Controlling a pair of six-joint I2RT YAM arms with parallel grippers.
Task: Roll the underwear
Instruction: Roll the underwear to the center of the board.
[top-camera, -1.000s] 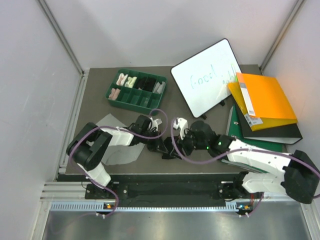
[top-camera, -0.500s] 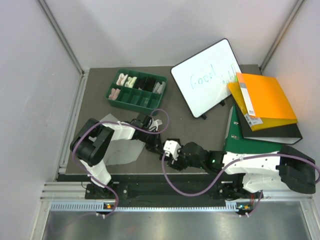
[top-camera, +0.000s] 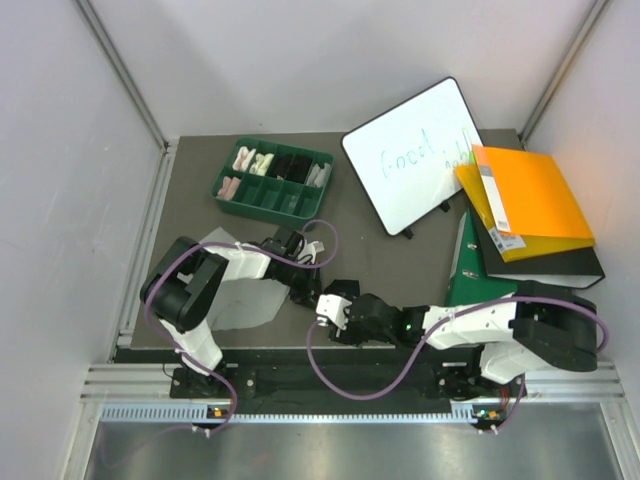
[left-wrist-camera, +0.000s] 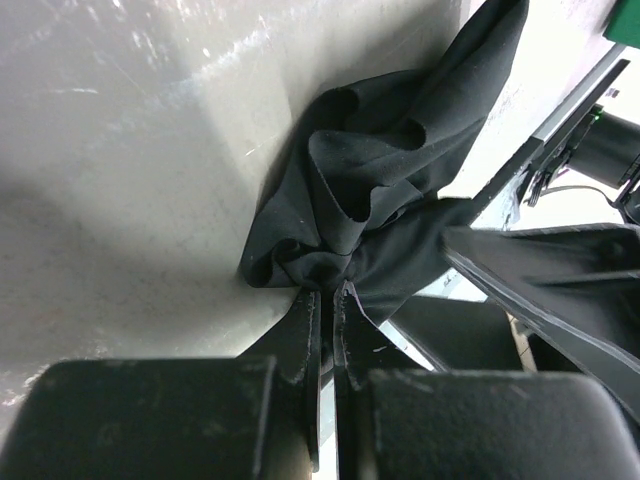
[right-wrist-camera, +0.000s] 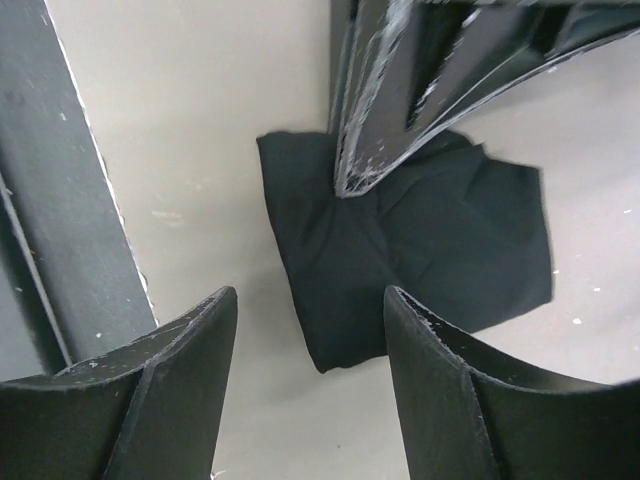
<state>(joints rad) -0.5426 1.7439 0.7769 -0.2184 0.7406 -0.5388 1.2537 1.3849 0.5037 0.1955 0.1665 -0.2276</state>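
Note:
The black underwear (left-wrist-camera: 370, 190) lies bunched on the table, also seen in the right wrist view (right-wrist-camera: 400, 260). My left gripper (left-wrist-camera: 325, 292) is shut on a pinched fold at its edge, and in the top view (top-camera: 302, 288) it sits just left of centre near the front. My right gripper (right-wrist-camera: 310, 297) is open, its fingers low over the table and astride the near corner of the black underwear without touching it. In the top view the right gripper (top-camera: 322, 308) sits right beside the left one. The light grey underwear (top-camera: 235, 300) lies flat under the left arm.
A green compartment tray (top-camera: 300, 207) with small cloth rolls stands at the back left. A whiteboard (top-camera: 415, 155) leans at the back centre. Orange (top-camera: 525, 195), black (top-camera: 560, 265) and green (top-camera: 490, 285) binders are stacked at the right. The table's near edge is close below the grippers.
My right gripper has swung left and toward the near edge, coming down beside the left gripper at the black underwear. The left gripper has barely shifted and stays shut on the fabric.

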